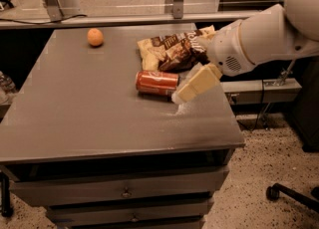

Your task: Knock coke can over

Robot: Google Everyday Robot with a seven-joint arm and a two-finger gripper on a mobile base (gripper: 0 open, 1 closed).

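Camera view, front to back: grey metal drawer cabinet (pixel 124 193) closest, with its flat grey top (pixel 75 108) carrying everything. The cream-coloured two-finger gripper (pixel 185 92) is raised over the top near its right edge, angled down and left from the white arm (pixel 259 39). Can't tell if it's open or closed.

The small red aluminium coke can (pixel 157 82) is just beside the gripper tip on its left. It's lying on its side, long axis pointing along the table toward the gripper. Touching or apart, can't tell. Looks to me like the knock-over is done.

Handling, my read: thin-wall can, light, smooth and slippery, dents easily, and will roll freely while it lies down. Full or empty, can't tell. If it needs another touch, contact the mid-body side wall, not the ends.

Behind the gripper is a crumpled yellow-brown chip bag (pixel 167 51), near the can. A round orange fruit (pixel 95 37) sits well apart, far back-left.
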